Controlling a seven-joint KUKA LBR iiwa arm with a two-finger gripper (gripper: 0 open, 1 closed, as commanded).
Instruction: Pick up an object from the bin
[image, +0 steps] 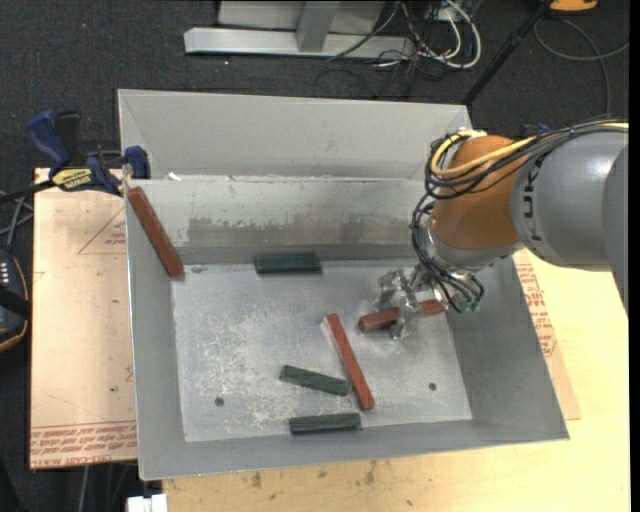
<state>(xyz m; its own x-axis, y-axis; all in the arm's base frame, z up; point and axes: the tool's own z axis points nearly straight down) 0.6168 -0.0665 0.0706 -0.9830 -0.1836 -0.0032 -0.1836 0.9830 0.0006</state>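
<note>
Camera view from above, grey metal bin (300, 150), gripper (402, 312) low in the bin's right half, fingers closed narrowly onto a short red-brown rectangular bar (375, 321), long red-brown strip (348, 362) just to its left on the floor, two dark green flat blocks (313, 380) nearer the front wall.

grey arm (580, 200) in from the right, orange wrist cover (478, 205) bulging just up and right of the gripper (403, 308), yellow and black cables (447, 160) looped over it, gripper pointed down, tucked low
</note>
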